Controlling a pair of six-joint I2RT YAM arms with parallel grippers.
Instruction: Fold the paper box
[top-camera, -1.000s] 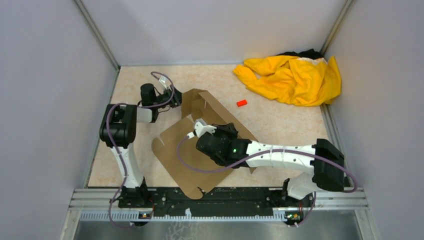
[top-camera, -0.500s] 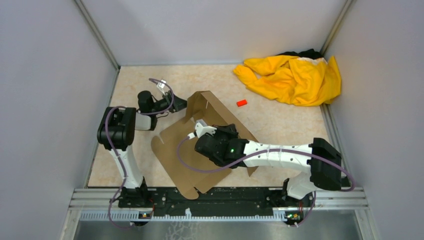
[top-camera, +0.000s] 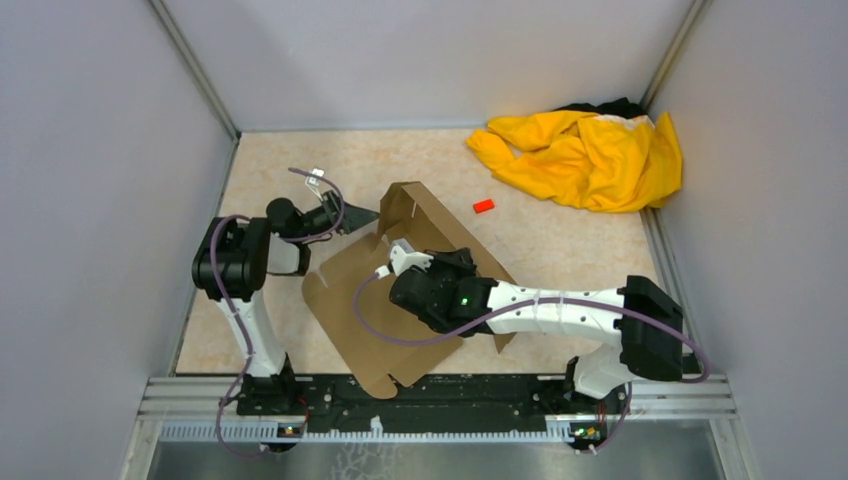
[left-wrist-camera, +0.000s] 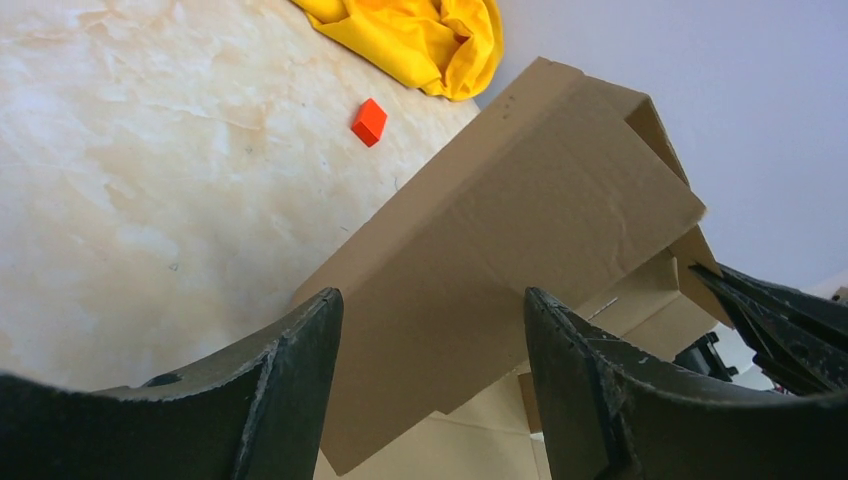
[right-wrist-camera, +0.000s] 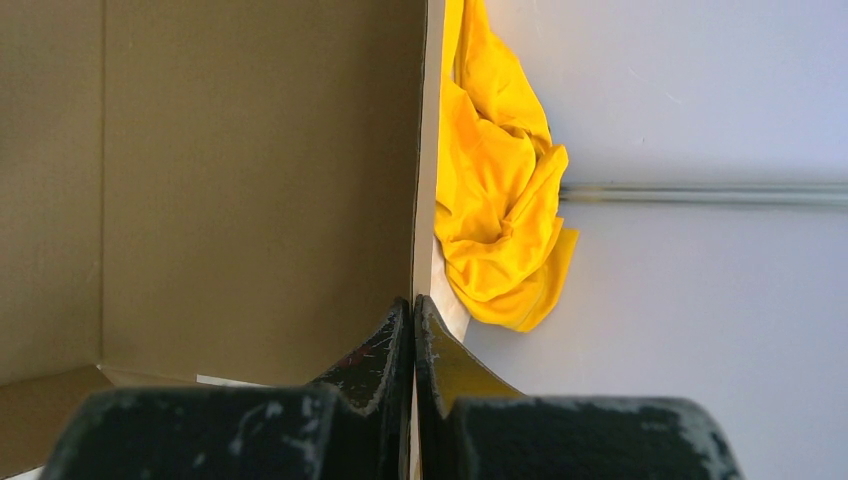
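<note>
Brown corrugated paper box (top-camera: 345, 300) sits part-folded on the surface (top-camera: 270, 165): one large panel lies flat and the far panel is raised into a wall. Over the middle of the box the right hand (right-wrist-camera: 413, 312) is pinched together, fingers (right-wrist-camera: 375, 350) clamped on the thin upright edge of that wall, with the cardboard edge running between them. At the box's far left corner the left hand (left-wrist-camera: 430, 300) is spread wide, fingers (left-wrist-camera: 300, 350) facing the outer face of the raised panel; whether they touch it cannot be told. Yellow cloth (top-camera: 585, 155) lies bunched well off to the box's far right. Small red block (top-camera: 483, 206) rests between box and cloth, nearer the box, touching neither
</note>
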